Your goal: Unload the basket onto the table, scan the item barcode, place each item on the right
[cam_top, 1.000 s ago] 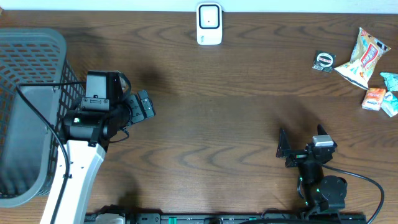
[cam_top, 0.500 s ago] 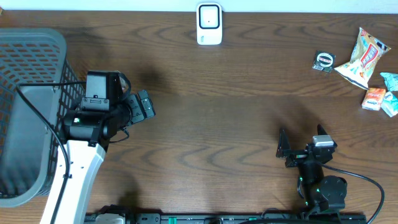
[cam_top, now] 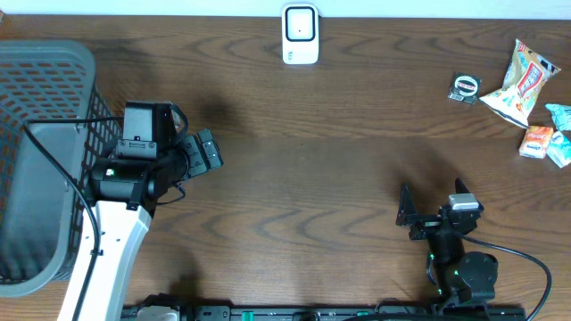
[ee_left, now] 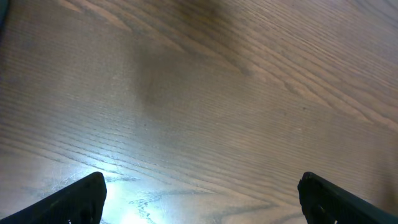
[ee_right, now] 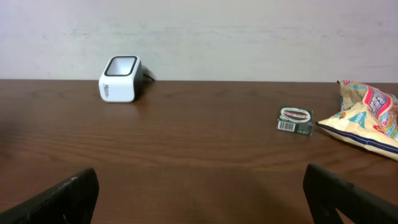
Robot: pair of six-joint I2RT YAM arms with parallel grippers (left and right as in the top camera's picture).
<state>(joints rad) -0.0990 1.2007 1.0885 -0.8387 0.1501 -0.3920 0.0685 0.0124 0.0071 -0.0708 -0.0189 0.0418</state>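
Only partly in frame: basket (cam_top: 45,53), teal packet (cam_top: 559,115).

Setting is reading as a robotics lab bench mocked up as a shop checkout. The left arm (cam_top: 107,245) and right arm (cam_top: 459,267) are sitting at the near edge of a dark wood-grain table (cam_top: 321,178), cables trailing. A white barcode scanner (cam_top: 301,34) is standing at the far edge. A grey mesh basket (cam_top: 53,53) is sitting at the left, and packaged snacks (cam_top: 520,82) are lying at the right. A plain pale wall (ee_right: 249,37) is closing off the background.
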